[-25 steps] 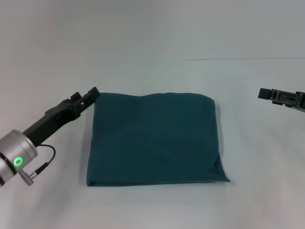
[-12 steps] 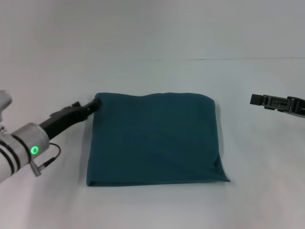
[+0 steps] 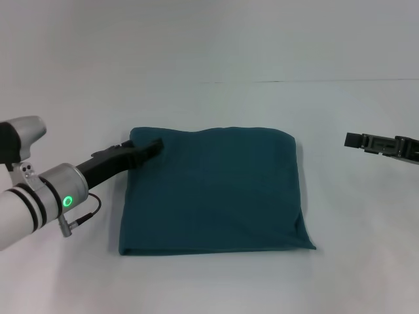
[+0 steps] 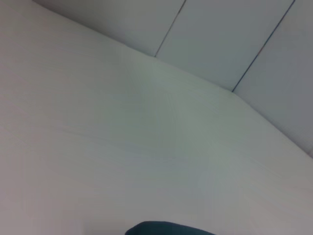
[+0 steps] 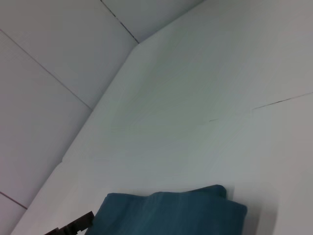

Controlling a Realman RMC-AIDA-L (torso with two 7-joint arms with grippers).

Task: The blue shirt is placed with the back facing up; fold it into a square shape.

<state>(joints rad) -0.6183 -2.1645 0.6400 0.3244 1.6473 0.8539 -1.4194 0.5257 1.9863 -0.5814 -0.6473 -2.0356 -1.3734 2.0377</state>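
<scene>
The blue shirt [image 3: 213, 190] lies flat on the white table, folded into a rough square with its plain side up. My left gripper [image 3: 154, 145] reaches in from the left, its tip over the shirt's far left corner. My right gripper [image 3: 351, 139] hovers to the right of the shirt, apart from it. In the left wrist view only a sliver of the shirt [image 4: 166, 229] shows. The right wrist view shows the shirt's far edge [image 5: 171, 215] and the left gripper [image 5: 73, 228] beside it.
The white table [image 3: 216, 281] runs all around the shirt. A pale wall [image 3: 209, 39] rises behind it. A cable [image 3: 82, 216] hangs from the left wrist.
My left gripper has moved right, from beside the shirt's far left corner to over it, and the arm has swung forward. My right gripper has shifted slightly left.
</scene>
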